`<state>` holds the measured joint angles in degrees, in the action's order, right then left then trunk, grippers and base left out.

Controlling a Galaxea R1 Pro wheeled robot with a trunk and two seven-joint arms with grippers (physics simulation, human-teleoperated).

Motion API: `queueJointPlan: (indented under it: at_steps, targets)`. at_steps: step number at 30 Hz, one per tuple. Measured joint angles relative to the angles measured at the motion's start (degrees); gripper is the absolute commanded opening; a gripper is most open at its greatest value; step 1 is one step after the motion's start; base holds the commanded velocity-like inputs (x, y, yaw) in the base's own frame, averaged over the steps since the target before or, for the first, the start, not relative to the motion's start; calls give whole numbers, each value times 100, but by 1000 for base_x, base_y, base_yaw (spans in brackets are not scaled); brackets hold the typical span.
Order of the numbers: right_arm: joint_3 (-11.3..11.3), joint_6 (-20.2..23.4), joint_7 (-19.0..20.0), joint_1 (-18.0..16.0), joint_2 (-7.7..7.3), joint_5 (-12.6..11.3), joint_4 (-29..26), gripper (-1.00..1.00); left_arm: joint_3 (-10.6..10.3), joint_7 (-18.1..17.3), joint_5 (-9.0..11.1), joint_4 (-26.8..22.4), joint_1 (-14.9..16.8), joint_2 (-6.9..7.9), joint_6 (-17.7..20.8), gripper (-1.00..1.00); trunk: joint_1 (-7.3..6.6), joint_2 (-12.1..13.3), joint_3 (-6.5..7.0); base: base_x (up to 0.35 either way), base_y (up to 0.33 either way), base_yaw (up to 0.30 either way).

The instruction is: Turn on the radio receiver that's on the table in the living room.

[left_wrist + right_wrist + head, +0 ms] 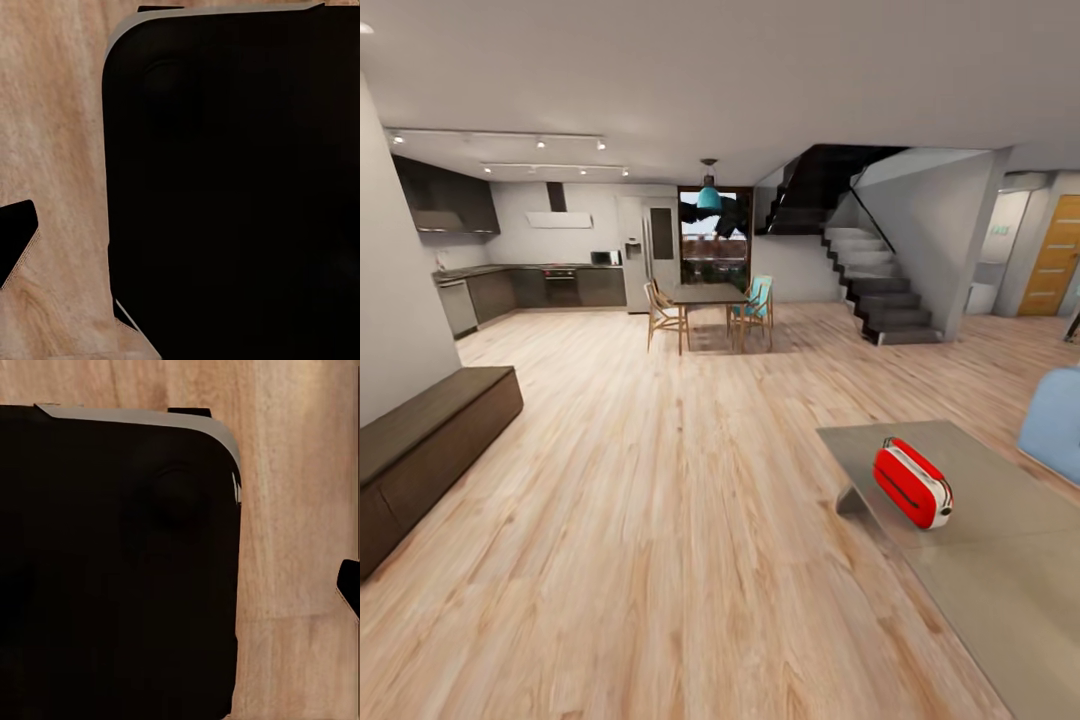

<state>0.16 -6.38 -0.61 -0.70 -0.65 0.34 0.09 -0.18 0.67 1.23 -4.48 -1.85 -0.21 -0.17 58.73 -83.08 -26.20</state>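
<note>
The radio receiver point(912, 483), small and red with white trim and a thin handle, lies on the glossy grey coffee table point(1000, 570) at the right of the head view, near the table's far left corner. Its dial side is turned away, so I cannot see it. The living room's light wood plank floor point(660, 520) spreads between me and the table. In the left wrist view one dark fingertip point(16, 240) pokes in at the frame's edge over the floor. Another dark fingertip point(349, 585) shows in the right wrist view. Neither shows whether its gripper is open or shut.
A blue sofa corner point(1055, 420) stands beyond the table. A long dark low bench point(430, 440) lines the left wall. Farther back are a dining table with chairs point(710, 300), a kitchen point(530, 285) and a staircase point(880, 290). My black base panel point(232, 187) point(112, 570) shows in both wrist views.
</note>
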Motion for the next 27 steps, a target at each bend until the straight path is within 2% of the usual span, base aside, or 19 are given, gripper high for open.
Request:
queueJointPlan:
  at_steps: [27]
  targets:
    - [-7, -22, -2, 0, 6, -14, 0, 100, 0, 4, 53, 0, 0, 13, 8, 100, 0, 0, 0, 328, 0, 0]
